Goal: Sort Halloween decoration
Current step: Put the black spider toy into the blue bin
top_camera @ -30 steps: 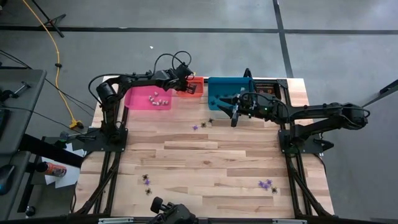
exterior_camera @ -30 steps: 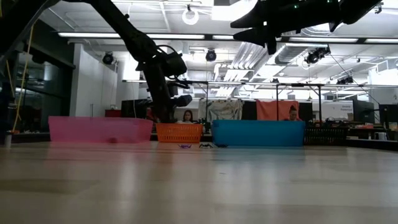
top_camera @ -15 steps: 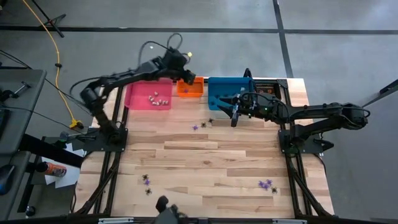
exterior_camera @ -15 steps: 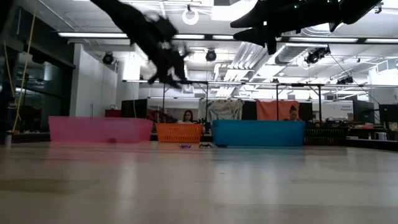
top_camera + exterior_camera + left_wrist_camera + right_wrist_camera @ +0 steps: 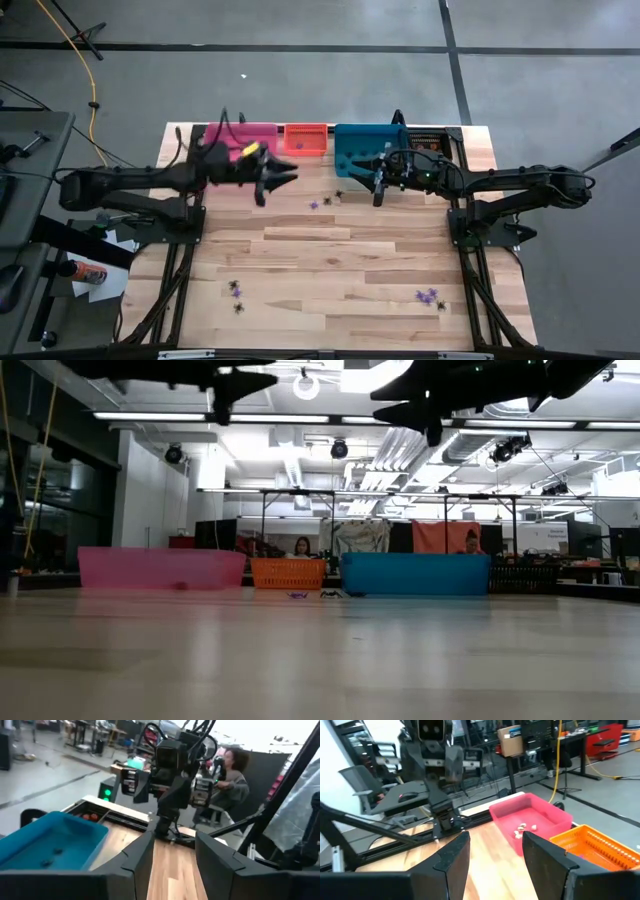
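Pale wooden plank table [image 5: 330,260] carries the scattered Halloween decoration, tiny purple and black trinkets. Nearest the front edge, two dark trinkets [image 5: 236,298] lie at the left, and a small cluster of purple and black trinkets [image 5: 430,297] lies at the right; how many pieces make up that cluster cannot be told. Farther in, a purple trinket [image 5: 314,205] and two dark trinkets [image 5: 328,199] lie near each other on bare wood, between the two grippers and just before the bins.

Both arms hang above the table there. The left gripper [image 5: 283,176] points toward the middle with its fingers apart and nothing between them. The right gripper [image 5: 377,190] faces it, over the wood just in front of the blue bin, fingers likewise parted and empty.

Along the far edge stand four bins in a row: a pink plastic bin [image 5: 535,817] holding a few pale whitish trinkets [image 5: 525,826], a small orange mesh bin [image 5: 307,138], a blue plastic bin [image 5: 362,143] with a couple of dark bits inside, and a black bin [image 5: 432,141] at the end.

Beyond the table, two people [image 5: 301,547] sit in the workshop.
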You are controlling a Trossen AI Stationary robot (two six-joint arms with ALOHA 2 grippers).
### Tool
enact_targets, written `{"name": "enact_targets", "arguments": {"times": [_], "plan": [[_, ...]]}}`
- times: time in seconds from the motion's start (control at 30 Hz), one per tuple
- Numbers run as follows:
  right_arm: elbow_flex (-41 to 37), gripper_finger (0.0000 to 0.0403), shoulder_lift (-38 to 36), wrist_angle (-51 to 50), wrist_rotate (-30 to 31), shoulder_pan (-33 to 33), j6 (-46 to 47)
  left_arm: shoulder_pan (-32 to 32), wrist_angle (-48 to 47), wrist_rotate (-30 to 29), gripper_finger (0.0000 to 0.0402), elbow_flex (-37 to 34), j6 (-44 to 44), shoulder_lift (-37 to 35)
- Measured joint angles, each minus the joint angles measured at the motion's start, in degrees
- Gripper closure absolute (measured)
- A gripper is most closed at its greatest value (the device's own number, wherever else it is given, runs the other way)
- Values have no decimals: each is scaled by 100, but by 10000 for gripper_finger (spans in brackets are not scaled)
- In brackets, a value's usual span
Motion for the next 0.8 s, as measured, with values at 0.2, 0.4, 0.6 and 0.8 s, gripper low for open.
{"name": "enact_targets", "arguments": {"times": [0.2, 0.4, 0.6, 0.8], "plan": [[0, 226, 0, 0, -204, 0, 0, -357, 70, -882, 271, -685, -62, -427], [0, 226, 0, -8, -207, -2, 733, -331, 395, -1040, 271, -682, -156, -432], [8, 226, -4, -173, -847, -9, 1855, -329, 391, -1212, 271, -682, -102, -430], [630, 226, -4, -3489, -2645, 539, 3586, -329, 381, -1212, 271, -682, -104, -430]]}}
